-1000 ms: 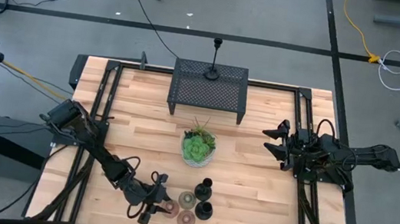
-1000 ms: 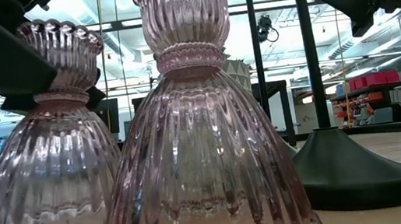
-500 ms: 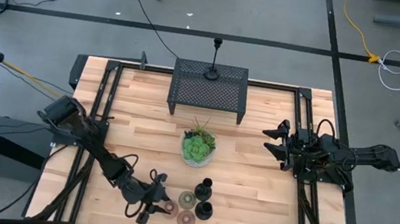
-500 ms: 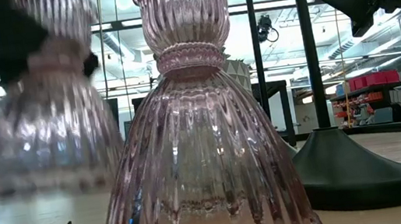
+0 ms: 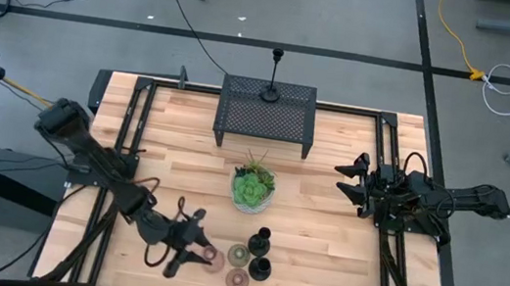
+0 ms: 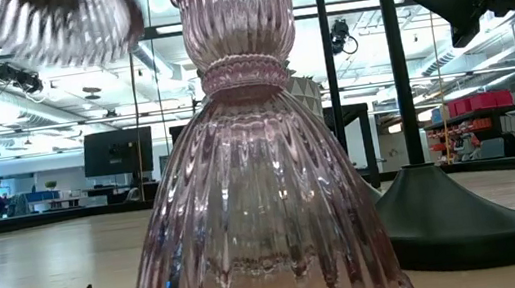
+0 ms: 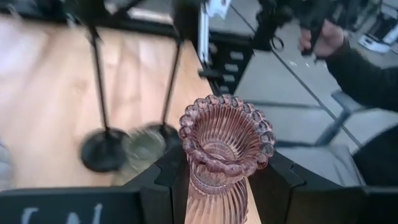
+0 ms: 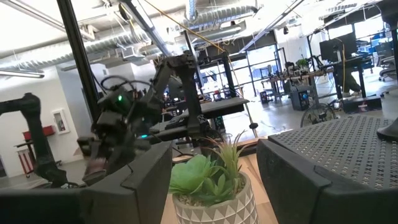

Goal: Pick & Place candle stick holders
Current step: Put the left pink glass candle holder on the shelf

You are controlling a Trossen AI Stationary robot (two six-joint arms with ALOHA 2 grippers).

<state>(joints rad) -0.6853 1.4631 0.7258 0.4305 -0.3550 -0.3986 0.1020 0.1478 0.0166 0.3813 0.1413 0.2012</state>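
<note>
High view, left gripper (image 5: 190,250) clamping pink glass holder (image 5: 211,257), beside black candlesticks (image 5: 260,254)

Two dark jointed arms trailing black cables; left gripper (image 5: 184,245) and right gripper (image 5: 346,184) with blocky black fingers.

The wooden desk (image 5: 322,231) carries a black mesh rack (image 5: 267,112) at its far edge and a potted plant (image 5: 253,188) in the middle. Near the front edge stand two black candlesticks (image 5: 260,255) beside two glass cups (image 5: 238,267).
</note>
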